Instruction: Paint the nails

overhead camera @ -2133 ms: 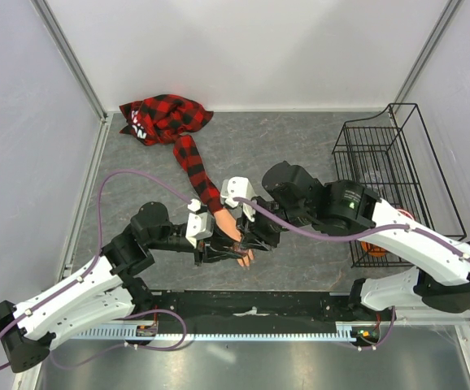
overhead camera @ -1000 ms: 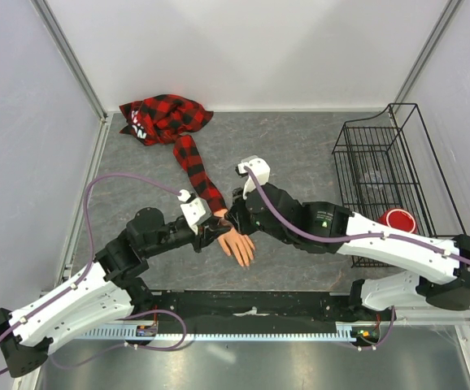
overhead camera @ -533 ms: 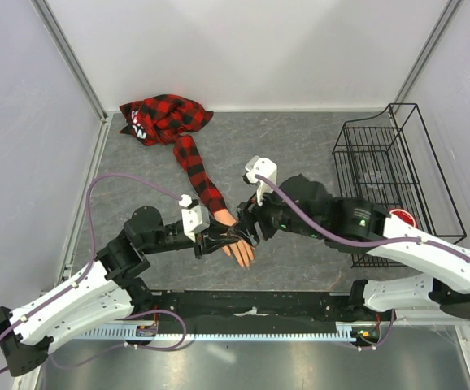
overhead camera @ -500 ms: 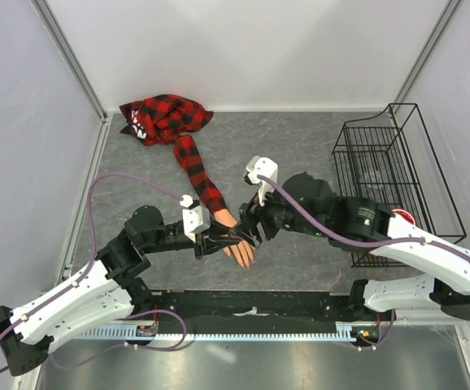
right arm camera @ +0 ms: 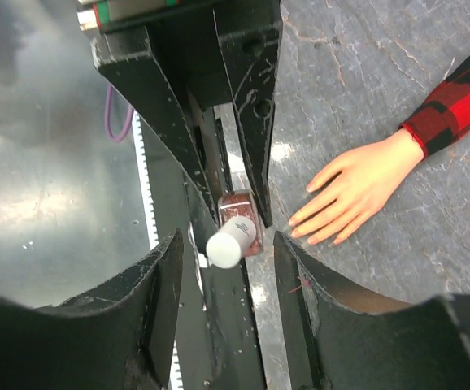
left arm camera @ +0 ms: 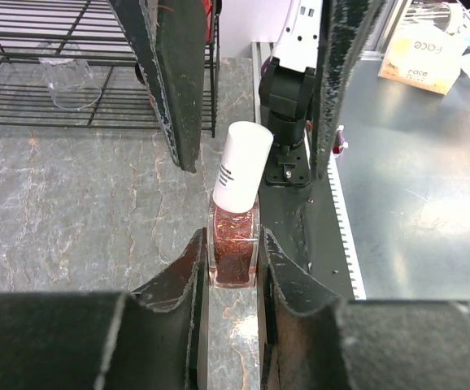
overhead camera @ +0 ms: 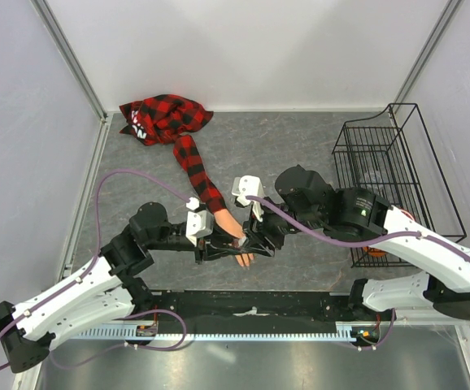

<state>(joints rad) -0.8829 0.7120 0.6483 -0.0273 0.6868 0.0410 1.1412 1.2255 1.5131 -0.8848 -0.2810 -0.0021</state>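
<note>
The peach mannequin hand (overhead camera: 232,230) lies palm down, reaching out of a red-and-black plaid sleeve (overhead camera: 194,166). Its nails (right arm camera: 300,223) show as small fingertips in the right wrist view. My left gripper (left arm camera: 233,240) is shut on a small bottle of reddish glitter polish (left arm camera: 233,252) with a white cap (left arm camera: 241,166), held on its side above the hand. My right gripper (right arm camera: 228,252) is open, with one finger on each side of the white cap (right arm camera: 231,240), apart from it. In the top view both grippers meet at the bottle (overhead camera: 240,244).
A black wire basket (overhead camera: 389,179) stands at the right with a clear cup (left arm camera: 71,77) inside. The bunched plaid shirt (overhead camera: 162,118) lies at the back left. The black base rail (overhead camera: 251,305) runs along the near edge.
My right gripper has opened wider. My left gripper has shifted slightly nearer, still holding the bottle.
</note>
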